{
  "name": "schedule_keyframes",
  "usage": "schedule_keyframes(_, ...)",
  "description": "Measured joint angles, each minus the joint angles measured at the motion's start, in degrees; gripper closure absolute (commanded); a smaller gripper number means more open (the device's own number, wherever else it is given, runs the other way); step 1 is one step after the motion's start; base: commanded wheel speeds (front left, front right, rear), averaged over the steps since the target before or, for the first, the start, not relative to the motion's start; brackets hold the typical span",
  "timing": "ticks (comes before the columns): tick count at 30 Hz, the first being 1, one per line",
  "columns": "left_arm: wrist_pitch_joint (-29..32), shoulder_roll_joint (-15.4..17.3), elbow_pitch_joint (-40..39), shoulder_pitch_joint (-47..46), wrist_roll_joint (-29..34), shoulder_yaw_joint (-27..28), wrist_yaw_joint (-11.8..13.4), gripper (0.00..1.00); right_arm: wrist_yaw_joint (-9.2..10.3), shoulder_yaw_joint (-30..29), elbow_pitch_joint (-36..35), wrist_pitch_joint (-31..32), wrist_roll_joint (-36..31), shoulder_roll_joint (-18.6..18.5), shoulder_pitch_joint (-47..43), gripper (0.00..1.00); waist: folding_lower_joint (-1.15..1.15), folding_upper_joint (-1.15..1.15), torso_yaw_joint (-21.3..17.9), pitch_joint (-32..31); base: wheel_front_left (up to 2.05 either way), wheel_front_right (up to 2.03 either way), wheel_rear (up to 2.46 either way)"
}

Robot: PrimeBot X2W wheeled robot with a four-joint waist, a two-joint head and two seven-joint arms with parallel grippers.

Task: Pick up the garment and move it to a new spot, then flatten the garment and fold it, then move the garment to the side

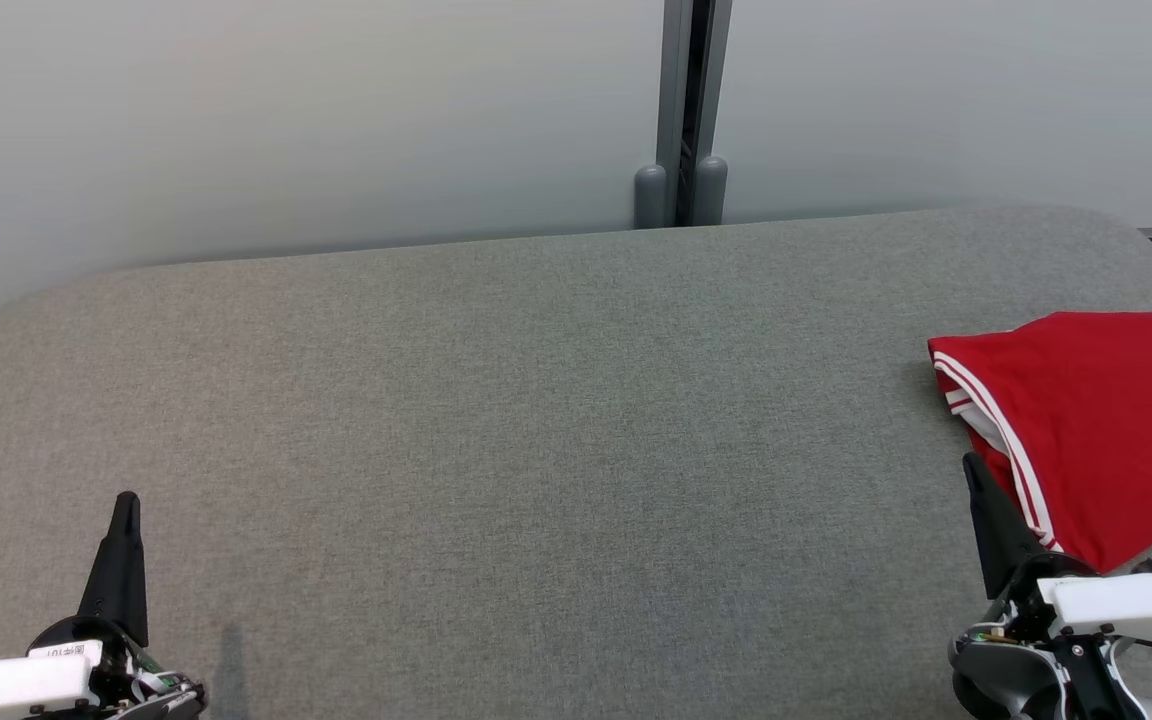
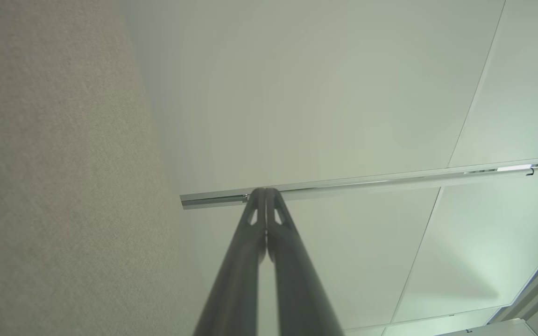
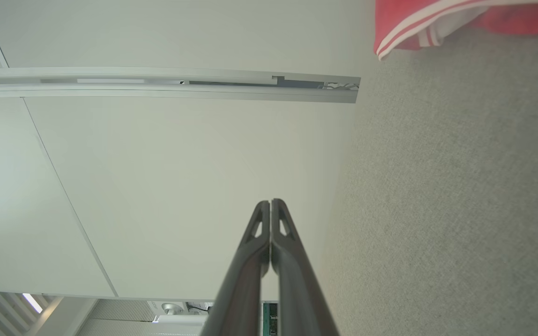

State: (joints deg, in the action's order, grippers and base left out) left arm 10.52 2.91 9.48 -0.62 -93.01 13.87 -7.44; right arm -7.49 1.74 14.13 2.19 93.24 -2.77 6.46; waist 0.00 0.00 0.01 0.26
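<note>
The garment is red with white stripes along one edge, folded and lying at the right end of the grey cushioned surface; its striped edge also shows at the top of the right wrist view. My right gripper stands shut just left of the garment's near corner, holding nothing. Far from the garment, at the lower left, is my left gripper, shut and empty. In both wrist views the fingertips are pressed together.
A pale partition wall with a grey vertical post runs behind the surface. The surface's rounded corners fall away at the far left and far right. A wide stretch of grey fabric lies between the two grippers.
</note>
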Motion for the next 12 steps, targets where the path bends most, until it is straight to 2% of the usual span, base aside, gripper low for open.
schedule_keyframes(12, 0.03, -0.03, 0.01, -0.07, 0.07, 0.04, 0.0, 1.0, 0.0, -0.02, 0.0, 0.04, -0.01, 0.01, 0.0, 1.0, 0.0, 0.0, 0.0, 0.0, 0.0, 0.0, 0.0)
